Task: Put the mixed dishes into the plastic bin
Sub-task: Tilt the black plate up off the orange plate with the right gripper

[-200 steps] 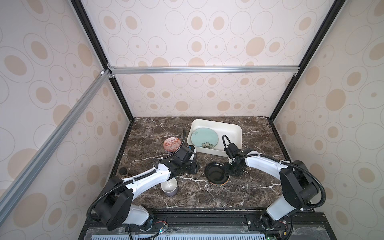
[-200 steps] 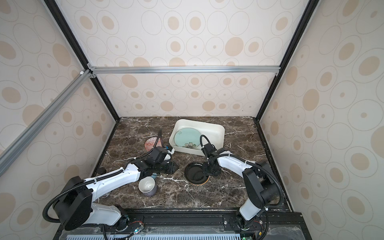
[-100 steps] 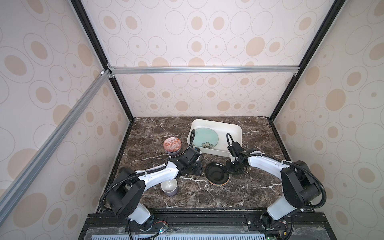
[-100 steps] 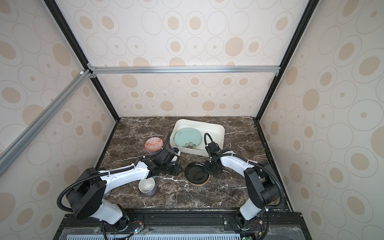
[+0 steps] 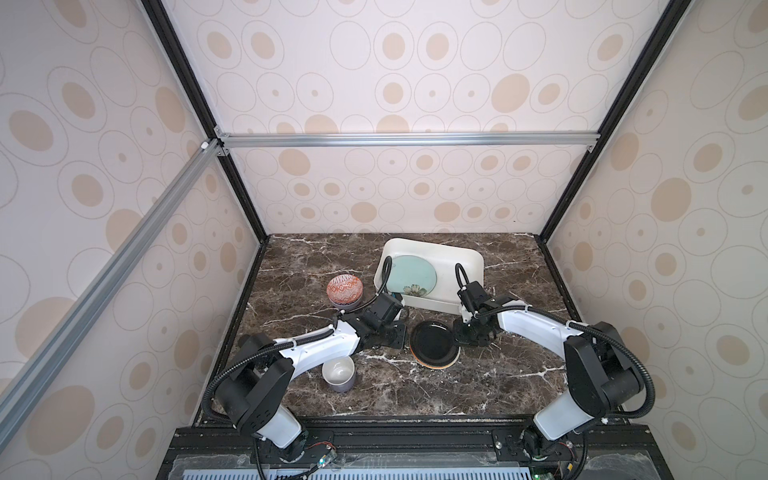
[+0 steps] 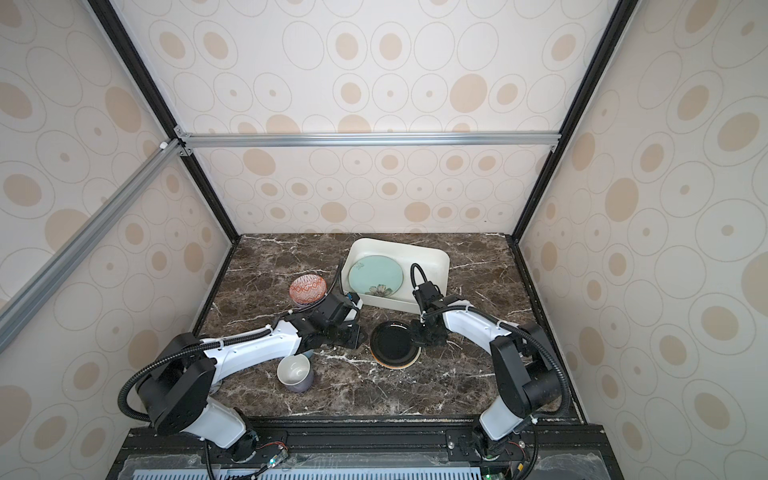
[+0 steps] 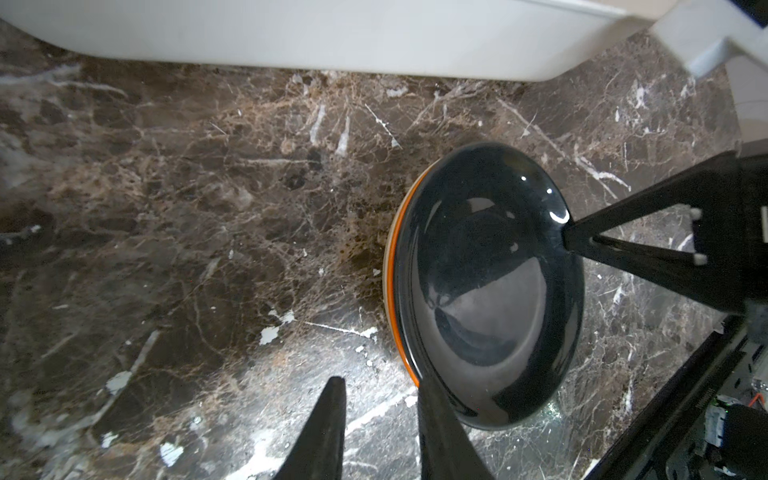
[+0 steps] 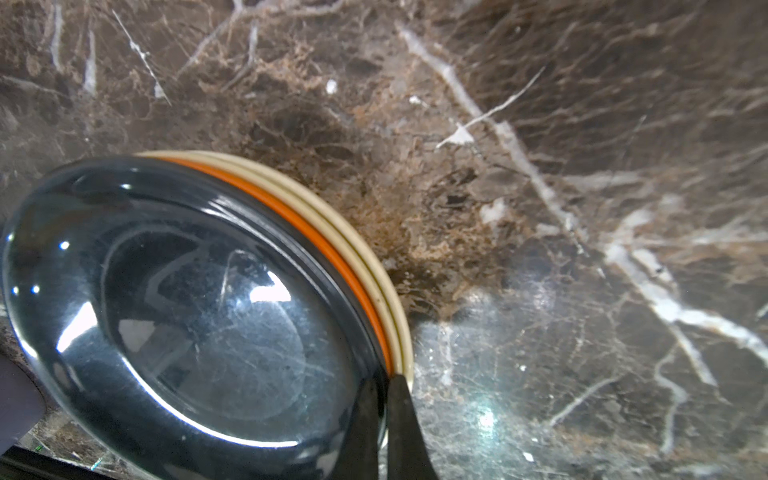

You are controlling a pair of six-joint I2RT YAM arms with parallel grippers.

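The right gripper (image 8: 384,380) is clenched on the rim of the black plate (image 5: 434,344), which lies atop orange and cream plates on the marble table (image 5: 498,386) just before the white plastic bin (image 5: 471,258) holding the teal plate (image 5: 411,272), while the left gripper (image 7: 380,384) stands parted, one finger (image 7: 440,428) at the black plate's edge.

What you see, colour by colour
Your small plate (image 8: 199,316) is glossy black, stacked on orange and cream ones; the big plate (image 5: 413,272) is teal with a painted flower; tub (image 5: 455,259) white; bowl (image 5: 344,287) orange with pale geometric pattern; mug (image 5: 338,374) lavender-grey, white inside; table (image 5: 498,374) brown marble, white-veined; walls (image 5: 395,83) cream with tan ovals.
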